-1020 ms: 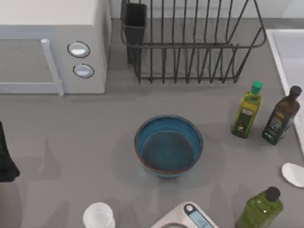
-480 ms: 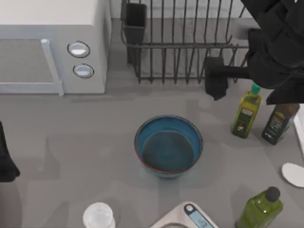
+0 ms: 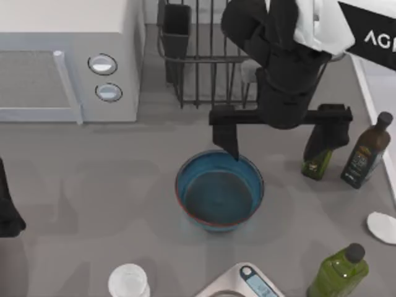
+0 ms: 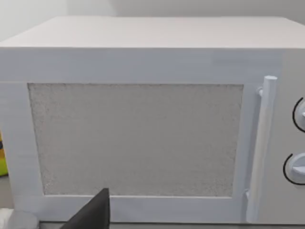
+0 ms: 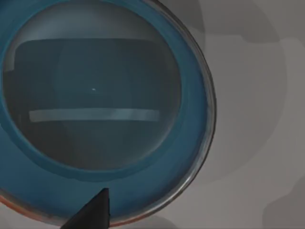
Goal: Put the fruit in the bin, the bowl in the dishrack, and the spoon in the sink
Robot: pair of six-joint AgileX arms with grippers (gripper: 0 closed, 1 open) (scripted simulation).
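The blue bowl (image 3: 219,190) with a reddish-brown rim stands upright mid-table, seen close in the right wrist view (image 5: 95,105). My right gripper (image 3: 273,154) hangs open just beyond the bowl's far rim, fingers spread wide and holding nothing. One finger (image 3: 228,133) points at the rim and the other is over a bottle. Behind it stands the black wire dishrack (image 3: 198,74). The sink (image 3: 378,68) lies at the right edge. The spoon (image 3: 382,227) is a pale oval near the right edge. The fruit and bin are out of view. My left arm (image 3: 6,204) stays parked at the left edge.
A white microwave (image 3: 68,62) fills the back left and fronts the left wrist camera (image 4: 143,138). Two bottles (image 3: 366,151) stand right of the bowl and a green one (image 3: 339,272) at the front right. A white cup (image 3: 129,281) and a scale (image 3: 244,284) sit at the front edge.
My right arm has swung in from the right, across the dishrack, and now hangs over the bowl's far rim with its fingers apart. The bowl and left arm have not moved.
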